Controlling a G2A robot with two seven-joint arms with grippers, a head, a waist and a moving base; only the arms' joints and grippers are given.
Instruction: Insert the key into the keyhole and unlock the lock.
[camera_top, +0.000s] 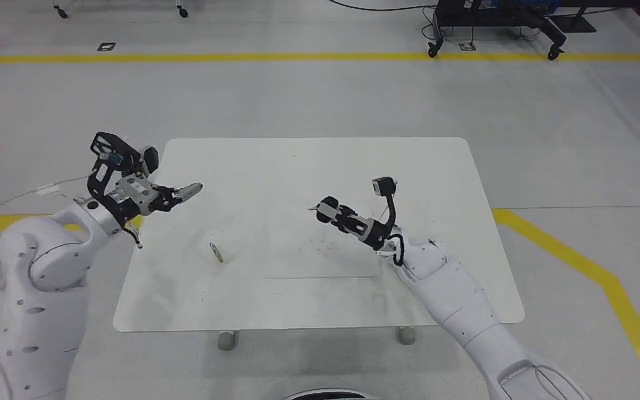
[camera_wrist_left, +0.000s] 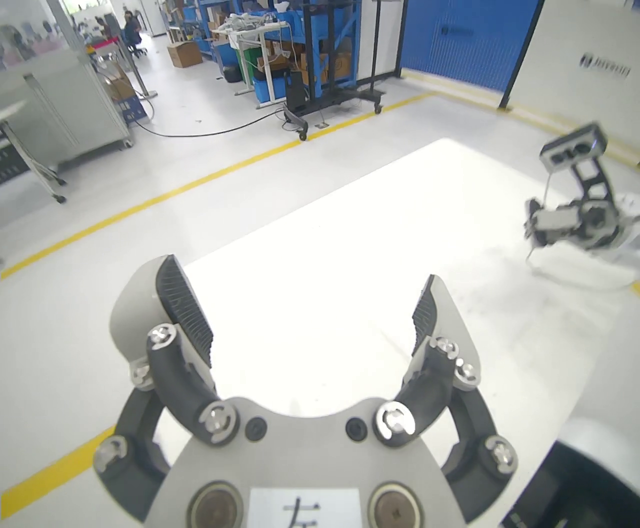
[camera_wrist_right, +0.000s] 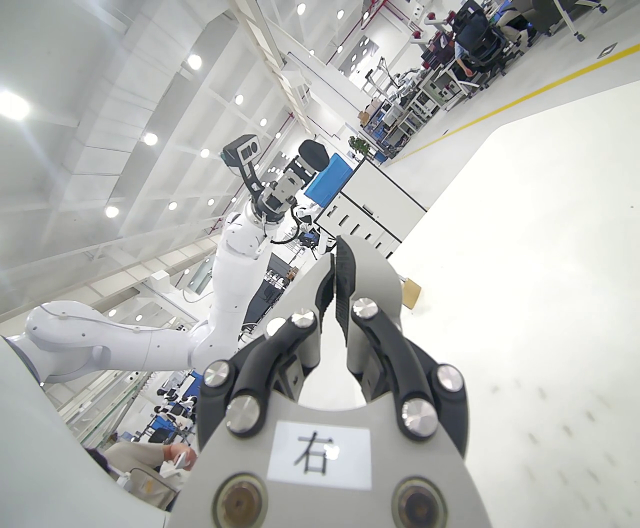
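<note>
Found lock (camera_top: 216, 252) lying loose on table (camera_top: 420, 170), toward the left front, well apart from both claws. Noted right claw (camera_top: 322, 209) clenched on a thin sliver, judged the key (camera_top: 311, 208) (too small to confirm), held over mid-table, presumably ready for insertion. Recorded left claw (camera_top: 188, 190) released, empty, over the table's left edge, probably waiting to steady lock. Could not make out keyhole.

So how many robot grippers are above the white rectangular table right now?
2. The open grey left gripper hangs over the white table's left edge; the shut grey right gripper is above its middle. None seems hidden.
</note>
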